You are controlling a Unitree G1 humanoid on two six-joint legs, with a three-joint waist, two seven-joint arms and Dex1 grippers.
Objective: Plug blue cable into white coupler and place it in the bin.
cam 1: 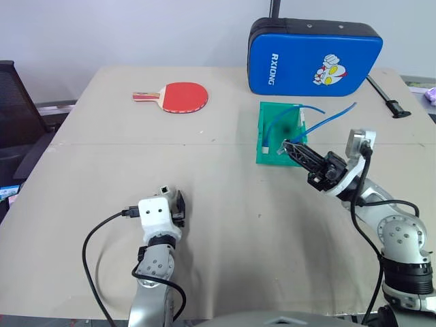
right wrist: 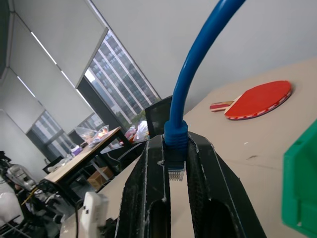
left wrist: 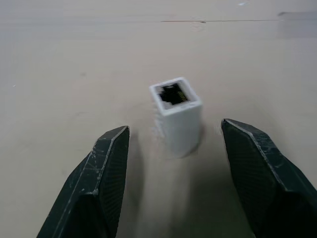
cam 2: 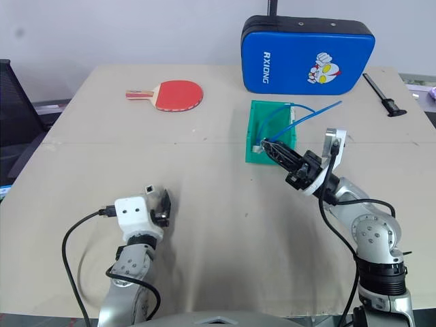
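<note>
Right end effector (right wrist: 171,171) clenched on the blue cable (right wrist: 198,64) at its plug end, raised just beside the bin (cam 1: 278,133). Left end effector (left wrist: 173,148) released, fingers either side of the white coupler (left wrist: 176,115), which stands upright on the desk (cam 1: 238,204), apart from both.

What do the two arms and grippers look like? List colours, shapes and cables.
Both arms are silver-grey metal with rounded joints and loose black cables looping alongside. The left gripper has a white boxy housing with a black cable plugged into its side. The right gripper has a black body. Each has two black tapered fingers.
</note>
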